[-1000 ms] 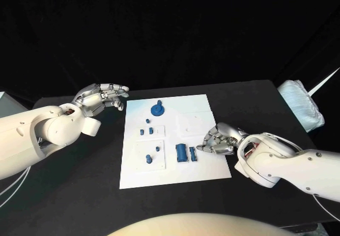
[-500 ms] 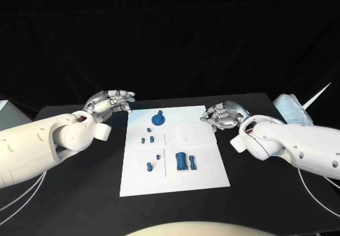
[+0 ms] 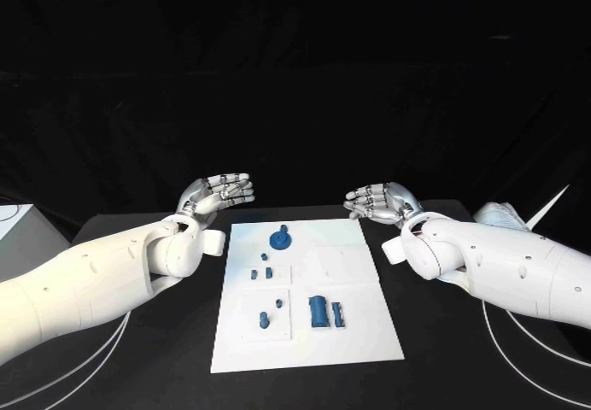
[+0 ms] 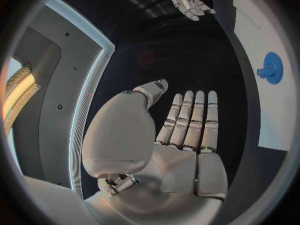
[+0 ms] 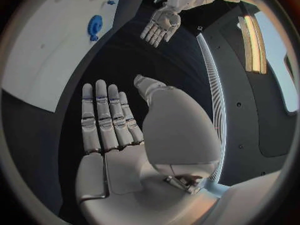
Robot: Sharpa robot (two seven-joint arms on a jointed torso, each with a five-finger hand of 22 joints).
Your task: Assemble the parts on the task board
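The white task board [image 3: 357, 333] lies in the middle of the black table. On it are a blue gear-like disc with a knob [image 3: 281, 238] at the far end, small blue pegs [image 3: 262, 274] in the left squares, and two blue upright blocks [image 3: 319, 311] nearer the front. My left hand [image 3: 219, 193] hovers raised beyond the board's far left corner, fingers straight and holding nothing [image 4: 187, 125]. My right hand [image 3: 382, 202] is raised beyond the far right corner, flat and empty [image 5: 106, 120]. The disc [image 4: 272, 66] also appears in the left wrist view.
A pale bundled cloth [image 3: 505, 213] lies at the table's right edge. A white box corner [image 3: 10, 218] sits at the far left. The black table [image 3: 160, 359] surrounds the board on both sides.
Both hands have moved toward the board's far end, fingers straightening out. The head camera has also shifted, so the board appears lower and narrower.
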